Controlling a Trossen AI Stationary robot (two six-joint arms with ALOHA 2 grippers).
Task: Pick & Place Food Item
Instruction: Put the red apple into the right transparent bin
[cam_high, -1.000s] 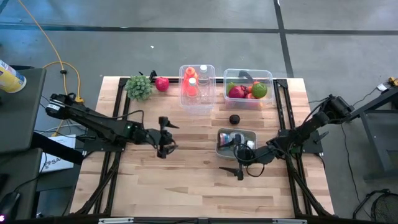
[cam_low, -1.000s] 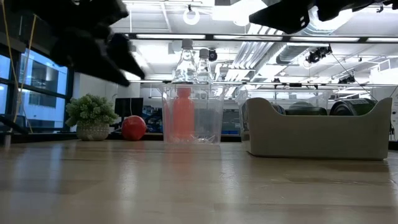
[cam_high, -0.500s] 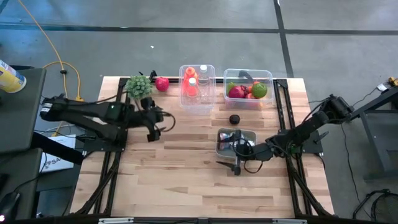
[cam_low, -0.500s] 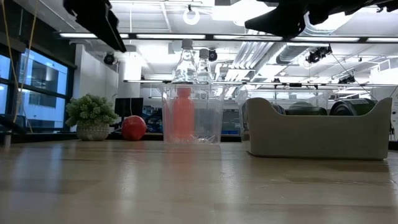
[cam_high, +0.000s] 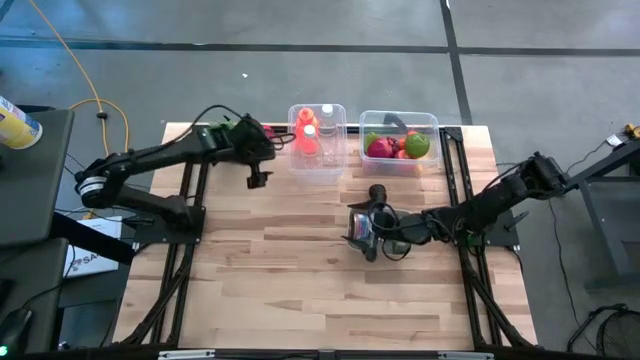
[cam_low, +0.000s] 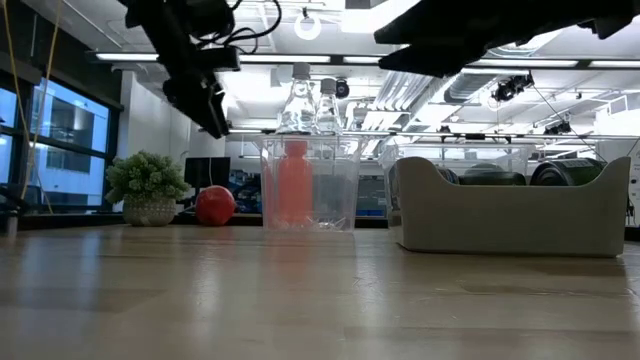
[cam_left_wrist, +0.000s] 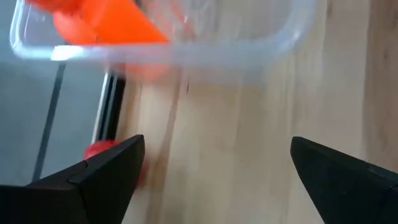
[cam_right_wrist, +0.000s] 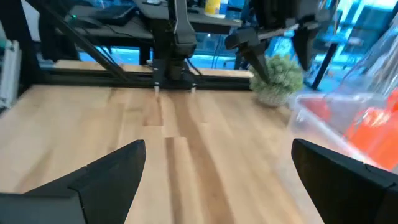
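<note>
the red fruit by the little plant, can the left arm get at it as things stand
Probably yes. The left pincer hangs open well above the table, just short of the red fruit, which lies bare on the table next to the plant, with nothing between them.

Even, bright overhead light; ceiling strips (cam_low: 300, 58) visible in low view, arms backlit to near silhouettes. Table (cam_high: 300, 280) evenly lit from above, shadows soft and faint. Low view: near table surface out of focus, mild sheen on the wood. Left wrist view heavily blurred, clear bin (cam_left_wrist: 186, 50) smeared. Right wrist view soft, plant (cam_right_wrist: 278, 78) and background slightly blurred.
</note>
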